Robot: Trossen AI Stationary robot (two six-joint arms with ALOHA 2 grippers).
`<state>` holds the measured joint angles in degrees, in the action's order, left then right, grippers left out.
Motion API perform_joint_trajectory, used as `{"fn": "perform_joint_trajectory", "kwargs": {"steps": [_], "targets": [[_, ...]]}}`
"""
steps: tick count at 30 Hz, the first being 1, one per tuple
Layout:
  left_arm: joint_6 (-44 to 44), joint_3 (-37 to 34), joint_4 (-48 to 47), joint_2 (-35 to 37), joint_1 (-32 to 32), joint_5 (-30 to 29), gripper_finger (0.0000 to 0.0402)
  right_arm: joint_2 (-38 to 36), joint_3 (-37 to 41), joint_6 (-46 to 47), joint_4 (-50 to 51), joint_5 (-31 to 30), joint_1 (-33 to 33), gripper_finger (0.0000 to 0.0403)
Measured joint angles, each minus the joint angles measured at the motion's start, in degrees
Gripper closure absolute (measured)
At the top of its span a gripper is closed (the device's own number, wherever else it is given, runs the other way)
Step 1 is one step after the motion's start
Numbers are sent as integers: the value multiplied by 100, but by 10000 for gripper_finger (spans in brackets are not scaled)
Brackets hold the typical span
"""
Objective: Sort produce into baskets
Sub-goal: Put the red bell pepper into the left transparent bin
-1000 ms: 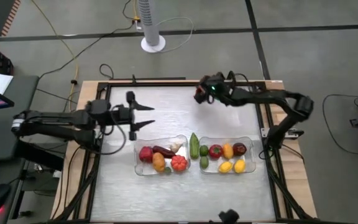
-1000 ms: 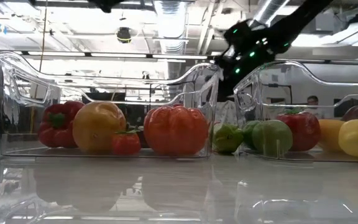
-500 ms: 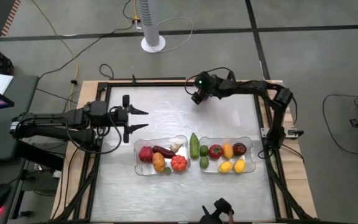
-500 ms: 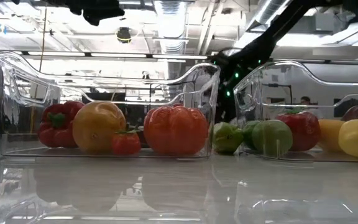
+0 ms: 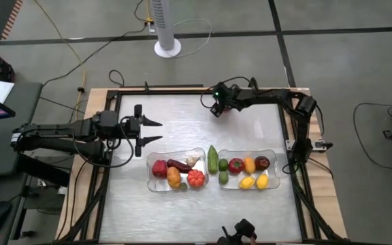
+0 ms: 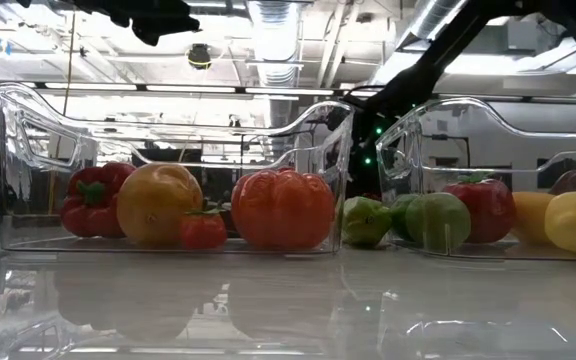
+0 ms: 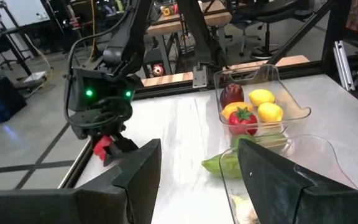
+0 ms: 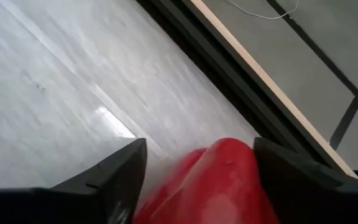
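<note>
Up near the table's far edge, the right end effector (image 5: 214,109) straddles a red piece (image 8: 216,180); the left end effector (image 5: 154,131) gapes over bare tabletop.

The table (image 5: 182,122) is showing a pale, silvery brushed grain inside a black frame edged in light wood, while the two baskets (image 5: 177,154) are staying clear and see-through. In the left one a red pepper (image 5: 159,169), an orange fruit (image 5: 174,177), a ribbed red-orange tomato (image 5: 195,178), a dark purple piece (image 5: 180,164) and a white bulb (image 5: 192,160) are showing, and a long green cucumber (image 5: 212,158) is lying between the trays. At three o'clock of the cucumber the right tray is holding green (image 5: 224,165), red (image 5: 235,165), yellow (image 5: 263,181) and dark maroon (image 5: 262,162) pieces, and the dark right gripper (image 8: 194,180) is straddling a glossy red piece (image 8: 213,180) and glowing with a green light.
</note>
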<state>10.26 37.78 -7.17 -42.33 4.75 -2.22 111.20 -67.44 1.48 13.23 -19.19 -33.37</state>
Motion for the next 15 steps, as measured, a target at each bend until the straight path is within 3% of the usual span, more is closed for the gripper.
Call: {"fn": "perform_joint_trajectory", "kwargs": {"steps": [15], "targets": [[-66,0,-231,0,0,-450,201,-34,-2,7,385,-272,362,206]]}}
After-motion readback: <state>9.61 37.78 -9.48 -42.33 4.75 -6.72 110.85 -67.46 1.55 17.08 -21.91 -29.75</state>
